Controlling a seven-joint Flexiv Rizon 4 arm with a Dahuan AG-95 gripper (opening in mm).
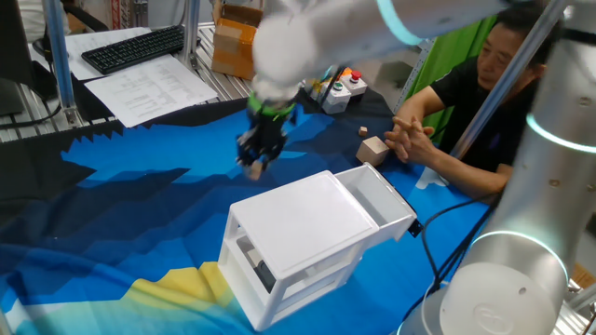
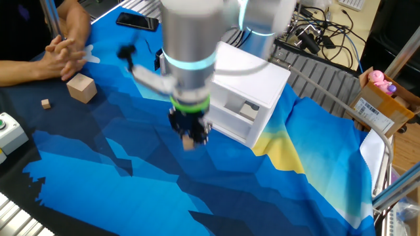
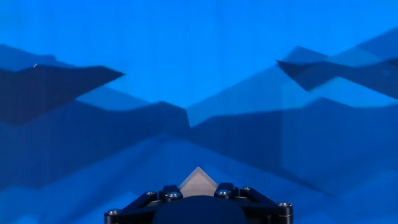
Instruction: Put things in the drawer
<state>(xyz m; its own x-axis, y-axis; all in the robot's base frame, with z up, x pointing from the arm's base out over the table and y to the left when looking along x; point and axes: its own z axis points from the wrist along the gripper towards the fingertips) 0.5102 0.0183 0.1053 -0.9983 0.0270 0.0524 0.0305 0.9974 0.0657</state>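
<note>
My gripper (image 1: 254, 166) is shut on a small light-tan wooden cube (image 1: 254, 170) and holds it above the blue cloth, left of the white cabinet (image 1: 298, 237). The cube also shows at the fingertips in the other fixed view (image 2: 189, 143) and between the jaws in the hand view (image 3: 198, 181). The cabinet's upper drawer (image 1: 384, 200) stands pulled out to the right, white and shallow. Another small cube (image 1: 363, 131) lies on the cloth near the person's hands; it also shows in the other fixed view (image 2: 45, 103).
A larger tan wooden block (image 1: 373, 150) sits by the person's hands (image 1: 410, 140) at the far side. A button box (image 1: 337, 91) is behind. A keyboard (image 1: 135, 46) and papers lie beyond the cloth. The cabinet's lower compartment (image 1: 261, 270) shows dark contents.
</note>
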